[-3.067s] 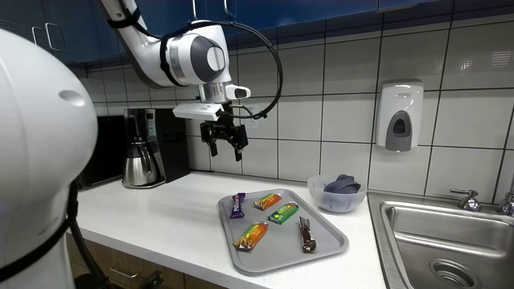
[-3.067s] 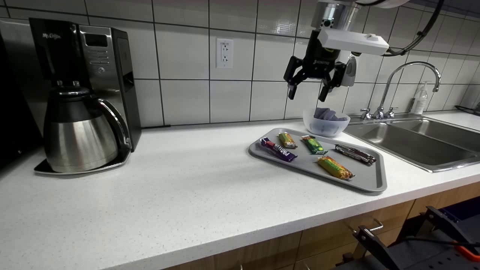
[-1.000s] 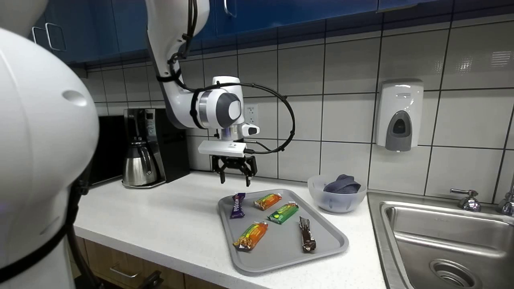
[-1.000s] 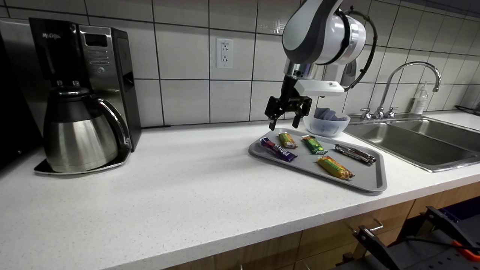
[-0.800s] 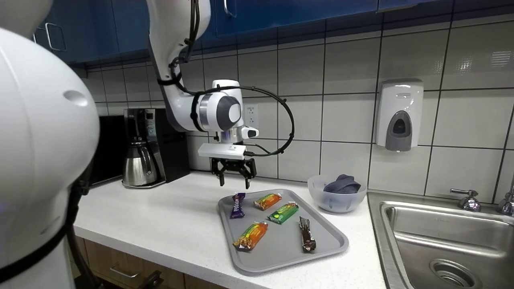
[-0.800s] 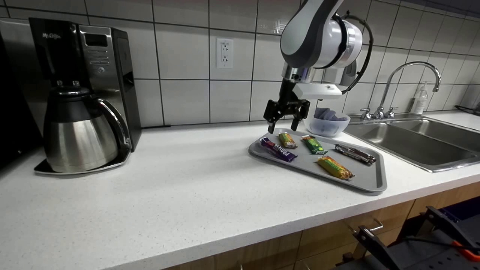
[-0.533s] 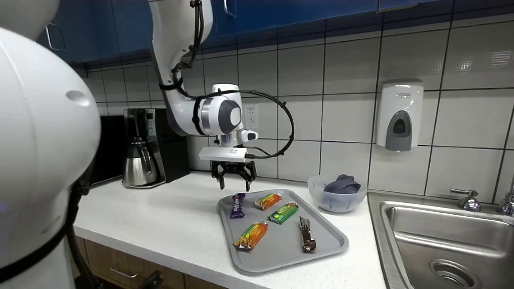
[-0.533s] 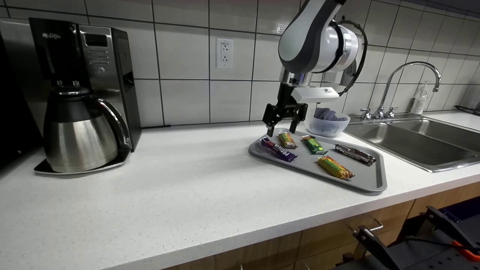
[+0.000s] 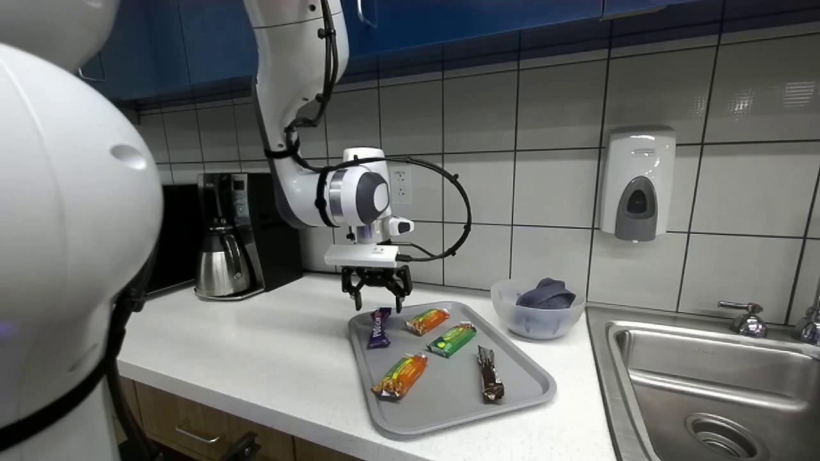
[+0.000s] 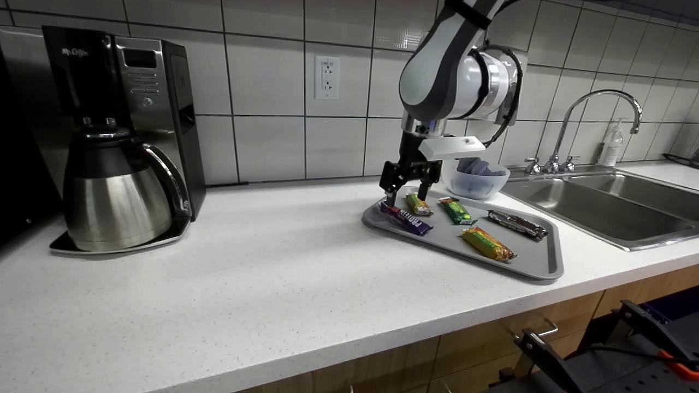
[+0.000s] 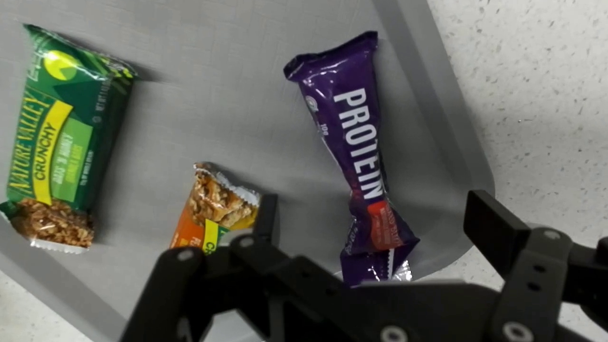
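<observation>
At the left of both exterior views stood a coffee maker with its steel pot, on the white counter. More to the right, on the tiles, was a wall socket. Then came my claw, low above the grey tray. It was wide, with its fingers well apart. Between them, in the wrist view, reached the near end of the purple bar, and I saw a strip of tray on each side of it. In an exterior view a fingertip overlapped this bar, so I could not tell there if it touched. The purple bar lay on the tray, close to its edge.

Next was the small orange bar, whole in an exterior view but partly hidden by my claw in the wrist view. After it lay the green bar; only the wrist view let me read "Crunchy" on it. Behind the tray a bowl held a blue-grey cloth. The front orange bar and the brown bar appeared in both exterior views, outside the wrist view. At the right was the sink: an exterior view gave me its drain, and an exterior view gave me the soap bottle behind it.
</observation>
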You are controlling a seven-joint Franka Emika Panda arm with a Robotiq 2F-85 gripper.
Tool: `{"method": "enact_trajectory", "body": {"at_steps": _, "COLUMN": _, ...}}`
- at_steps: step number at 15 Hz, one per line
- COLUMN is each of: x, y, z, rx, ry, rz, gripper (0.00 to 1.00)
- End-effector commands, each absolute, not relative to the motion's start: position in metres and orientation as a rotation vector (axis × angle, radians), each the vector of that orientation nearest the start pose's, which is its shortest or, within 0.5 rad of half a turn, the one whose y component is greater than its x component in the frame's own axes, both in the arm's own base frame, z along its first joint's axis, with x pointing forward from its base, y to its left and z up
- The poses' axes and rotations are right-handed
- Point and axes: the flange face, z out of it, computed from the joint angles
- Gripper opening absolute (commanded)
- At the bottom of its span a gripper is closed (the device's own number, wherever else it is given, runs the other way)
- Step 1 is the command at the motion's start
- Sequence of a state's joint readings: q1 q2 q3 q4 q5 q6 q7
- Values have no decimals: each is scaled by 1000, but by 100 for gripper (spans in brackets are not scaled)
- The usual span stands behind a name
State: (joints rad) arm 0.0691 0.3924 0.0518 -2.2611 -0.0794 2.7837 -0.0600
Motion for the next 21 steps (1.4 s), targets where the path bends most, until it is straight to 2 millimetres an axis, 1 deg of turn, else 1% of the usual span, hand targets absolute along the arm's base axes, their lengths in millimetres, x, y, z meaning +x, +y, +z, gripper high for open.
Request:
{"method": "enact_trajectory", "body": {"at_steps": 1, "x": 556, "y": 74, "z": 192, "rx": -3128, "ry": -415, "rz": -215, "gripper": 100}}
{"method": "enact_trajectory", "body": {"at_steps": 11, "x": 560, "y": 79, "z": 173, "rx": -3139, "ry": -435, "rz": -171, "gripper": 100}}
{"method": "enact_trajectory", "body": {"at_steps": 17, "x": 562, "y": 78, "z": 167, "rx": -3146, "ry": -430, "rz": -161, "gripper": 100}}
{"method": "enact_trajectory", "body": {"at_steps": 18, "x": 562, "y": 78, "z": 167, "rx": -3145, "ry": -433, "rz": -164, "gripper": 75}}
{"method": "enact_trajectory", "body": {"at_steps": 19, "x": 563, "y": 78, "z": 167, "rx": -3144, "ry": -423, "rz": -161, "gripper": 72}}
{"method": "enact_trajectory", "body": {"at_steps": 20, "x": 563, "y": 78, "z": 167, "rx": -3143, "ry": -424, "rz": -164, "gripper": 66}}
{"method": "enact_trajectory", "body": {"at_steps": 21, "x": 564, "y": 78, "z": 167, "rx": -3143, "ry": -424, "rz": -164, "gripper": 56}}
